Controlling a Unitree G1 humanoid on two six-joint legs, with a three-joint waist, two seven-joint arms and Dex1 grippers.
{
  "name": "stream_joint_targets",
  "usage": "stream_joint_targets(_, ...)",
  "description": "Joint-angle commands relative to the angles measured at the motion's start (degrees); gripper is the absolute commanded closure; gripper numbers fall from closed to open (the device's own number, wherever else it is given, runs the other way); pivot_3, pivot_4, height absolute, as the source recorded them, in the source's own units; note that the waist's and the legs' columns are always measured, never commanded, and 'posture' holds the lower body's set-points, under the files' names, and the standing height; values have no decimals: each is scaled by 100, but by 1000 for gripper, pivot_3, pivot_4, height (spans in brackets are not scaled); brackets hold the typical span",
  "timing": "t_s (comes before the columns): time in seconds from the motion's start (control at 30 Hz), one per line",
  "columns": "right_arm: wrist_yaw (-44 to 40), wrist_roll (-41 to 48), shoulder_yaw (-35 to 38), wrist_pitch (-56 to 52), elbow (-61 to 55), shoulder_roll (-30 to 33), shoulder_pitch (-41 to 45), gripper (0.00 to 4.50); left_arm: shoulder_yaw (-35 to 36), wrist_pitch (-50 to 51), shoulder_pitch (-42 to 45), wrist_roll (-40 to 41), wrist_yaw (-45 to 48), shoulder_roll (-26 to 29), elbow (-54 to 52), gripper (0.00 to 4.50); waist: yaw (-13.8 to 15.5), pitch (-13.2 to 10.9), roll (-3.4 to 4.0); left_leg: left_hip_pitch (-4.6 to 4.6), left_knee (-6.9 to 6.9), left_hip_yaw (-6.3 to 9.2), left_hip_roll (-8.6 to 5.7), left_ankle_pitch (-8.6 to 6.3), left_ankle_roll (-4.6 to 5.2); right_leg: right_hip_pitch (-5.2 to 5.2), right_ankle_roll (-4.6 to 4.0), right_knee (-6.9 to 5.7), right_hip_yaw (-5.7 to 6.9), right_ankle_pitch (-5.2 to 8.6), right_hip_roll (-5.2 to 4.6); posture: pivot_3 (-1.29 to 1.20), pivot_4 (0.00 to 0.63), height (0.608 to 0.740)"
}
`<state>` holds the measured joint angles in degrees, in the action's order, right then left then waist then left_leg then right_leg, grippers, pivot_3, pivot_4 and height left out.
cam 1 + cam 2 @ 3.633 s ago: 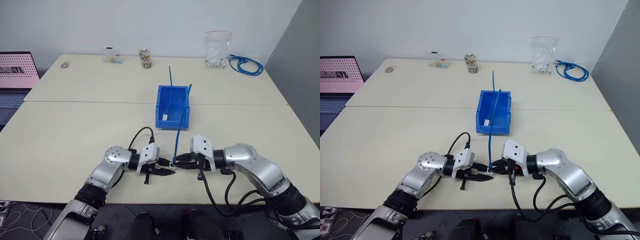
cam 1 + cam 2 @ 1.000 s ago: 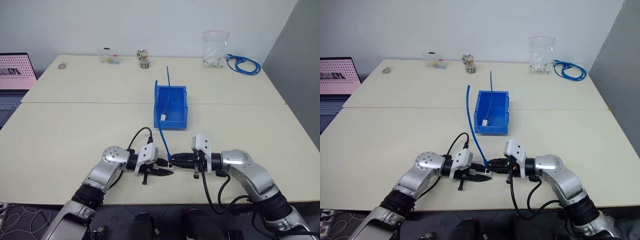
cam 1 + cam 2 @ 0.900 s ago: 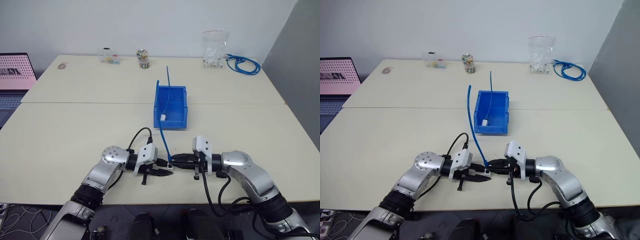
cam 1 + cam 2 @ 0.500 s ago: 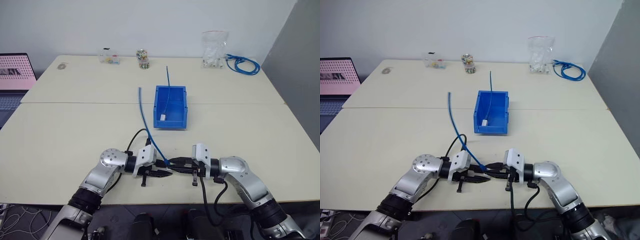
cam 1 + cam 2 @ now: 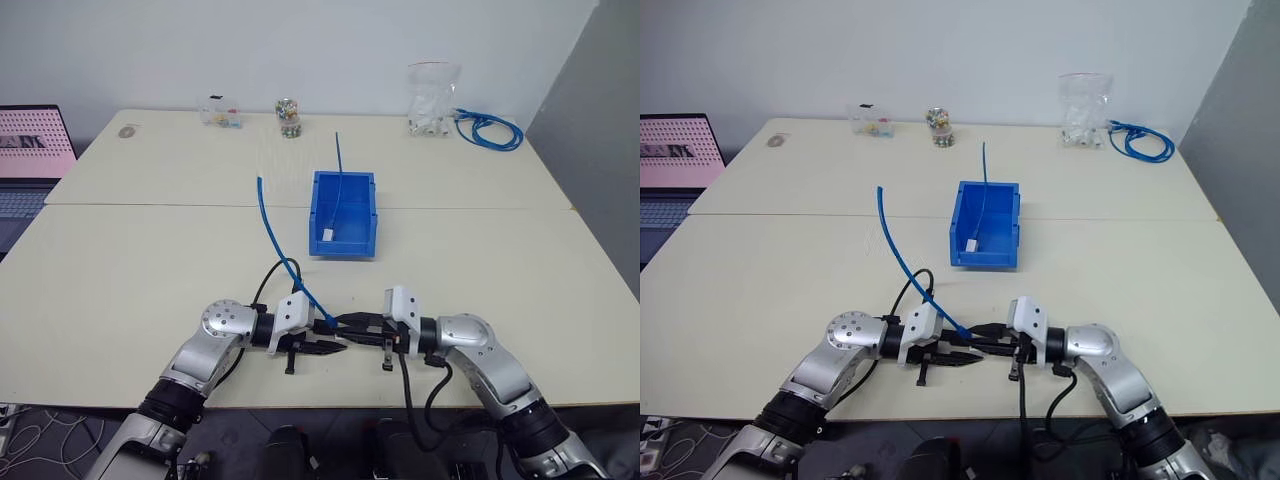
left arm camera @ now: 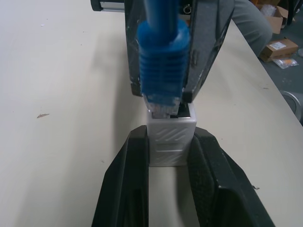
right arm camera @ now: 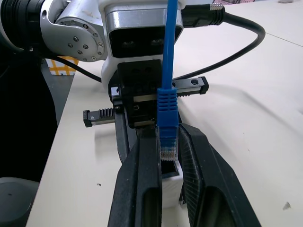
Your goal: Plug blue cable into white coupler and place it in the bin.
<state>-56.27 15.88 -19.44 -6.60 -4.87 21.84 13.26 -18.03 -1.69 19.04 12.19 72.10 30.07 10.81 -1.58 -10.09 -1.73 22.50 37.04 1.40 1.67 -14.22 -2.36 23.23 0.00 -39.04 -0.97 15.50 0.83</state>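
Bin (image 5: 342,214) with cable (image 5: 337,180) and coupler (image 5: 328,236) inside

blue cable (image 5: 270,222), white coupler (image 6: 171,138), blue bin (image 5: 343,213)

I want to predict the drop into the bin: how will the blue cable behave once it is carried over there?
The blue cable stands up unsupported in a gentle arc, so probably springy-stiff, not floppy. Thin, so likely light. Its free end may poke over the bin rim.
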Motion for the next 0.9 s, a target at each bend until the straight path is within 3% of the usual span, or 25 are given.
stream_joint_targets(0.03,-60,29,140,69,-88,93,-64,4221,40,-6,40,-105,-2,51,-11,3713,0,0,0,0,0,0,0,0,0,0,0,0,0,0,0,0,150,740)
stream_joint_targets(0.9,76,134,50,-152,-344,-157,-239,4221,58,-4,88,-100,90,75,21,3713,0,1,1,-3,0,-1,0,0,0,-2,0,-1,0,0,0,0,150,740)
